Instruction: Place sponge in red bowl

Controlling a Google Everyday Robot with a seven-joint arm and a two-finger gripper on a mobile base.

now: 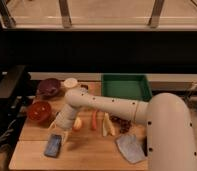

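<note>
- The gripper (60, 132) hangs low over the front left part of the wooden table (92, 156), at the end of the white arm (112, 107) that reaches in from 3 o'clock.
- Its two pale fingers (66, 136) stand spread apart and point down toward the tabletop, with nothing held between them.
- The sponge (53, 145), a small blue-grey block, lies flat on the table just beside the gripper at its 7 o'clock. Whether a fingertip touches it cannot be told.
- The red bowl (40, 111) sits near the gripper at its 10 o'clock, by the left edge of the table, apart from the sponge.
- A small round yellow-orange fruit (78, 123) lies just at 2 o'clock of the gripper. Past it are an orange-red stick (95, 120) and a pale yellow piece (108, 125).
- A dark purple bowl (48, 88) stands at 12 o'clock of the red bowl, with a cream round thing (70, 82) at its 2 o'clock.
- A green tray (126, 86) rests at the back of the table, at 2 o'clock from the gripper.
- A grey-blue cloth (130, 148) lies flat at 4 o'clock, well apart from the sponge.
</note>
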